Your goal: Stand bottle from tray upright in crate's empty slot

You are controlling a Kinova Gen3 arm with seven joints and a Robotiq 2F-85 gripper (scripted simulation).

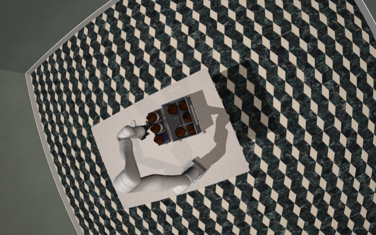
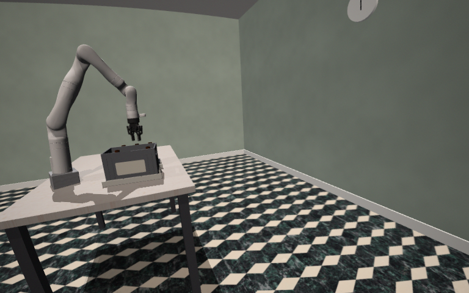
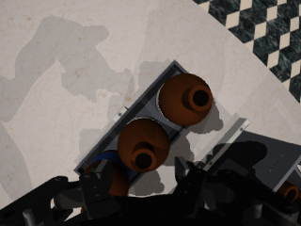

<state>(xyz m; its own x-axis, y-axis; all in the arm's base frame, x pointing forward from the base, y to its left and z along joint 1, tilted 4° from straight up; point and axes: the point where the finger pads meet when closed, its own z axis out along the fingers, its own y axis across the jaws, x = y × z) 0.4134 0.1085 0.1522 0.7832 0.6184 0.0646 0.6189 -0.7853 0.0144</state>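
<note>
Free room is left in the crate's empty slot, but it is hemmed in by bottles on both sides and by the crate's walls. Passage low across from the tray is blocked by the near wall.

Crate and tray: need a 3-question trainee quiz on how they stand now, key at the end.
1. How many bottles stand in the tray?
2. True or false: the crate already has a bottle in every slot.
3. Multiple choice: where are the jaws?
a) down inside the crate
b) above the bottles, open, holding nothing
c) shut on a bottle neck
d) resting on the table

Key: 1. three; 2. false; 3. b
</note>
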